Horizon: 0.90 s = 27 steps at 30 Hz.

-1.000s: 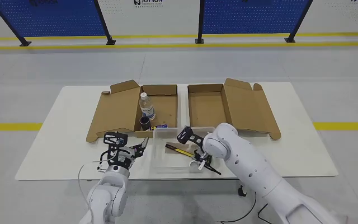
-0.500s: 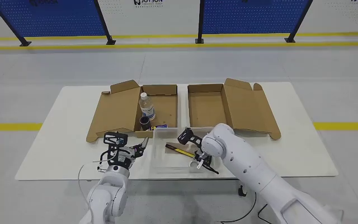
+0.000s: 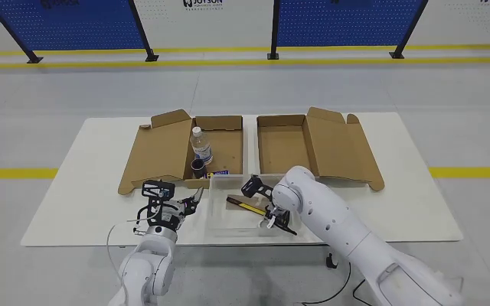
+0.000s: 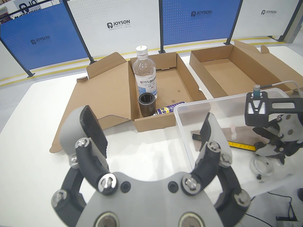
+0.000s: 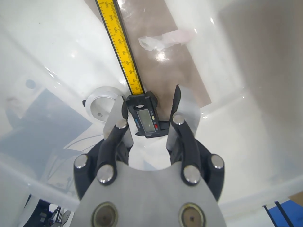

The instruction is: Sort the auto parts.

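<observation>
Leftward a touch since a second ago, the right gripper [image 5: 151, 105] has edged across the clear bin [image 3: 213, 206]; the left gripper [image 4: 149, 128] has kept its place. On the white table [image 3: 69, 191] two open cardboard boxes lie side by side behind the bin. The left box [image 3: 164, 153] holds an upright bottle [image 4: 144, 76], a black cylinder [image 4: 146, 105] in front of it, and a spray can [image 4: 169, 109] half hidden by the bin's wall. The right box [image 3: 337, 149] lies beside it.

Low inside the bin, the right gripper's fingers are spread either side of the display head of the caliper [image 5: 118, 38]. The caliper lies across a brown sheet [image 5: 165, 67]. A silver ring [image 5: 100, 102] sits just beside it, partly covered by one finger. The left gripper hovers over the table beside the bin, fingers wide apart and holding nothing.
</observation>
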{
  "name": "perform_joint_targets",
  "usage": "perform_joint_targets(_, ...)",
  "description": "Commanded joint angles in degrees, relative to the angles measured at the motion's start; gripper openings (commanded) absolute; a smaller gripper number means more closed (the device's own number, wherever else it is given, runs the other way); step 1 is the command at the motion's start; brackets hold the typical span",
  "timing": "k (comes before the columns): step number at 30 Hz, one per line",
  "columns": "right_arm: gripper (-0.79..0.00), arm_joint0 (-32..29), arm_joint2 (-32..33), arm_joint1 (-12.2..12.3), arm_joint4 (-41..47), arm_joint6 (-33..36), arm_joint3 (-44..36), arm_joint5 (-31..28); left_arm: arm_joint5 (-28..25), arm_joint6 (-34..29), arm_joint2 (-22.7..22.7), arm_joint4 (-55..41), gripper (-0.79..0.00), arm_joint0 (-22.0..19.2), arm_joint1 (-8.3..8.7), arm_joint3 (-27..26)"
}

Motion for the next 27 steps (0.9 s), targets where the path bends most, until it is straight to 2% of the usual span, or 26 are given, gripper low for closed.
perform_joint_targets(1,-0.397,0.3,-0.1,-0.2,-0.1,0.3,0.3,0.0,0.0,0.0,0.0,0.0,0.0,0.0,0.0,0.0)
perform_joint_targets(4,-0.369,0.7,0.0,-0.3,-0.1,0.5,0.6,-0.3,0.0,0.0,0.0,0.0,0.0,0.0,0.0,0.0)
perform_joint_targets(7,-0.305,0.7,-0.1,-0.5,0.0,0.9,0.9,-0.8,0.0,0.0,0.0,0.0,0.0,0.0,0.0,0.0)
perform_joint_targets(9,-0.302,0.7,-0.2,-0.6,-0.1,0.9,1.1,-1.0,0.0,0.0,0.0,0.0,0.0,0.0,0.0,0.0)
perform_joint_targets(11,-0.329,0.7,-0.3,-0.7,-0.1,1.2,1.3,-1.2,0.0,0.0,0.0,0.0,0.0,0.0,0.0,0.0)
perform_joint_targets(13,-0.32,0.7,-0.4,-0.9,0.0,1.2,1.6,-1.4,0.0,0.0,0.0,0.0,0.0,0.0,0.0,0.0)
perform_joint_targets(21,-0.413,0.8,-0.7,-1.4,0.2,0.7,3.4,-2.0,0.0,0.0,0.0,0.0,0.0,0.0,0.0,0.0)
perform_joint_targets(22,-0.431,0.9,-0.7,-1.5,0.2,0.7,3.6,-2.1,0.0,0.0,0.0,0.0,0.0,0.0,0.0,0.0)
perform_joint_targets(24,-0.523,0.9,-0.8,-1.7,0.5,0.8,3.9,-2.4,0.0,0.0,0.0,0.0,0.0,0.0,0.0,0.0)
perform_joint_targets(27,-0.751,1.0,-0.9,-1.9,0.8,0.8,4.2,-2.8,0.0,0.0,0.0,0.0,0.0,0.0,0.0,0.0)
